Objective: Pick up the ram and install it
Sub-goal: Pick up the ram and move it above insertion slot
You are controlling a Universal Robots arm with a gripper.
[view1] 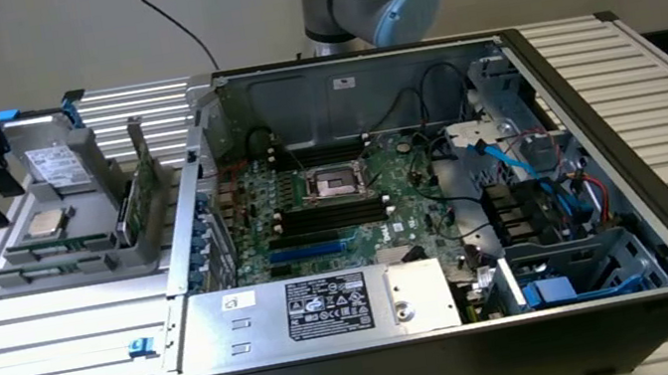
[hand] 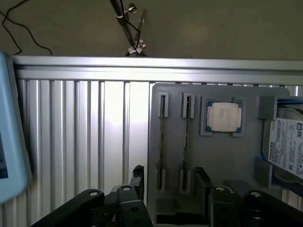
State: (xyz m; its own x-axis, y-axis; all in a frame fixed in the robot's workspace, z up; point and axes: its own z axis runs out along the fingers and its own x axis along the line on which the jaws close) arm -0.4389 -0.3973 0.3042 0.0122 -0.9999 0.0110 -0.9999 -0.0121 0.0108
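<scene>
Wrist view: jaws apart above tray (hand: 227, 156); ram (hand: 162, 137) on edge below their gap.

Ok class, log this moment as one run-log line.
gripper: open, empty, over tray | ram: in tray, not held | case: open

- The gripper (hand: 170, 182) hangs over the holder (hand: 227, 161), which sits on the table (hand: 80, 142).
- One ram (hand: 162, 137) and a second ram (hand: 185, 137) stand side by side in the holder, in line with the gap between the fingers (hand: 137, 177).
- The chip (hand: 224, 117) lies beside them, with the drive (hand: 286, 146) past it.
- The case (view1: 441, 181) stands beyond the holder.
</scene>
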